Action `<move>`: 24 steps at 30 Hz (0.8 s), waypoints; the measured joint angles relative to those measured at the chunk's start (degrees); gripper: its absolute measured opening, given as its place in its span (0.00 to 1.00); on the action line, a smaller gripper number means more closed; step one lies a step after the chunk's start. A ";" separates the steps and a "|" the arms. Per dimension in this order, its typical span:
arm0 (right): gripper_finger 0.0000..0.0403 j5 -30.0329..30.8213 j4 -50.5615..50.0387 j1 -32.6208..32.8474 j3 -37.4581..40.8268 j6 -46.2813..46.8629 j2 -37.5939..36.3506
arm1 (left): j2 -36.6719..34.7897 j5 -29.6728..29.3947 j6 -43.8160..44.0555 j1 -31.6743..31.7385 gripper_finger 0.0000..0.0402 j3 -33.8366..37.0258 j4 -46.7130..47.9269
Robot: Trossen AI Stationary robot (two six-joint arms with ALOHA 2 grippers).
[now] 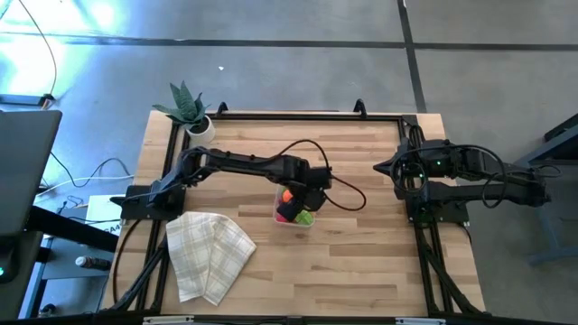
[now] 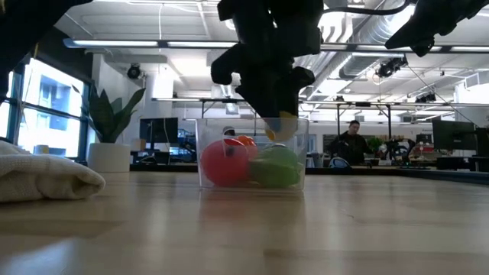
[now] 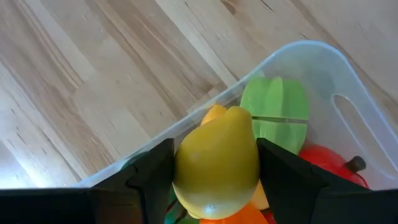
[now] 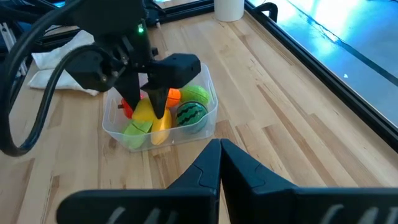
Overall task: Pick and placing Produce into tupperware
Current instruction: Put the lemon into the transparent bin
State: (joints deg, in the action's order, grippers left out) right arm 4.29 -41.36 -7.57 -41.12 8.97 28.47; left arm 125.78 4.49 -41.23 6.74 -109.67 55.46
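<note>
The clear tupperware tub [image 1: 294, 215] stands near the table's middle. In it lie a red piece [image 2: 224, 162], a light green one [image 3: 273, 115], an orange one [image 4: 174, 95] and a dark striped green one [image 4: 191, 116]. My left gripper [image 3: 214, 169] reaches down into the tub's mouth [image 2: 276, 114], shut on a yellow toy fruit [image 3: 216, 163]. My right gripper [image 4: 219, 147] is shut and waits by the table's right edge [image 1: 397, 169], well away from the tub. My left gripper pinches the yellow fruit's two sides [image 3: 180, 168] between its two fingers [image 3: 152, 174], coming from above and pointing down. The fruit [image 2: 280, 127] hangs just inside the tub's open top, above the other pieces. Whether it touches them does not show.
A checked folded cloth [image 1: 208, 253] lies near the table's near left part. A potted green plant [image 1: 191, 113] stands at the far left corner. A black cable [image 1: 348, 194] loops over the wood right of the tub. A person sits in the room beyond [image 2: 353, 141].
</note>
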 joint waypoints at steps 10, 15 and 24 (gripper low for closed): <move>0.00 0.01 0.00 0.00 0.00 0.00 0.00 | 2.05 0.72 0.07 0.00 0.49 0.11 -0.04; 0.00 0.01 0.00 0.00 0.00 0.00 0.02 | 2.92 0.92 0.00 0.05 0.50 -0.01 -1.01; 0.00 0.01 0.00 0.00 0.00 0.00 0.00 | 3.49 1.20 -0.09 0.00 0.50 0.00 -0.87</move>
State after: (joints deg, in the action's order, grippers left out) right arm 4.29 -41.36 -7.57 -41.12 8.97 28.47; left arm 129.27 5.69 -41.32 6.74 -109.67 54.59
